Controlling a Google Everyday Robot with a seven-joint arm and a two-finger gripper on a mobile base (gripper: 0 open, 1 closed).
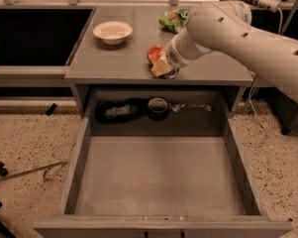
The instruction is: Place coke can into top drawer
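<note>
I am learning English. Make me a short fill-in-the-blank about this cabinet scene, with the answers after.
The coke can is on the cabinet ___. The top drawer stands ___, not shut. The tool is by the can, not inside the ___. Left of the can sits a pale ___.
Answers: top; open; drawer; bowl.

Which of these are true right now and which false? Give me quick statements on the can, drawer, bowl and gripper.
1. The coke can lies inside the top drawer. False: it is on the cabinet top, next to the gripper.
2. The top drawer stands open with a few things at its back. True.
3. The bowl sits on the cabinet top, left of the coke can. True.
4. The gripper is down inside the top drawer. False: it is over the cabinet top, near its front edge.
</note>
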